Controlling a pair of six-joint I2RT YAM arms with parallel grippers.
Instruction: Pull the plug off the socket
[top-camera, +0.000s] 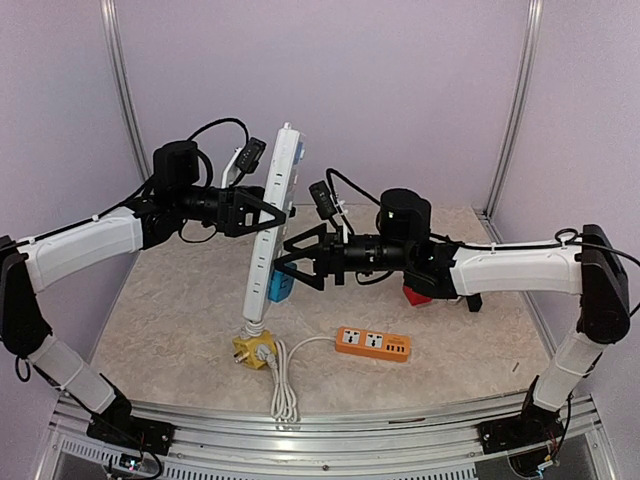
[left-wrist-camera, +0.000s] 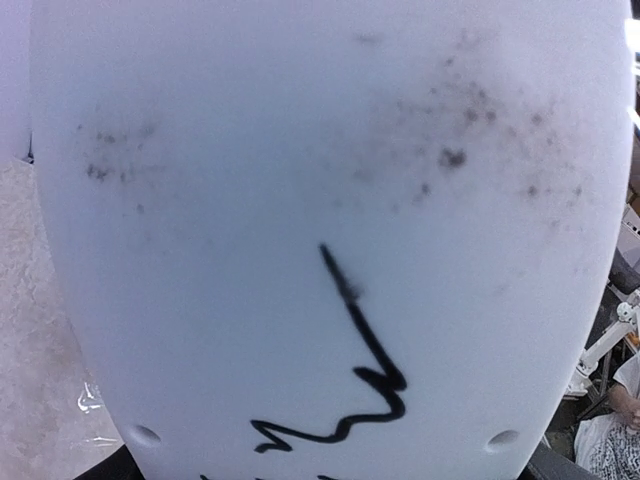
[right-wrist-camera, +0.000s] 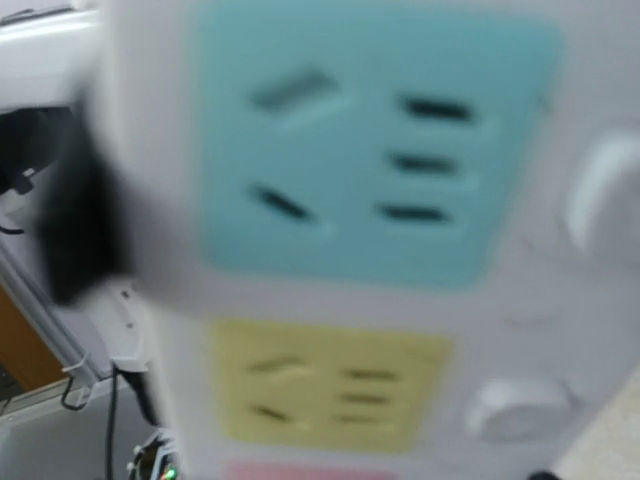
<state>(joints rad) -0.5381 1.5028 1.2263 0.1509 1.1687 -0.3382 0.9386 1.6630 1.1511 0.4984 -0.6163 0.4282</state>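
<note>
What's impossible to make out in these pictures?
Top view: whether the right end effector actually grips the blue plug; too small, fingers overlap it.
Left wrist view: the white power strip fills the frame, hiding the left end effector fingers.
Right wrist view: blurred; only sockets show, the plug lies outside the frame.

Orange power strip (top-camera: 372, 344) on table (top-camera: 180, 300)

White links (top-camera: 80, 245), black joints (top-camera: 175, 165), looping black cables (top-camera: 215, 128)
</note>
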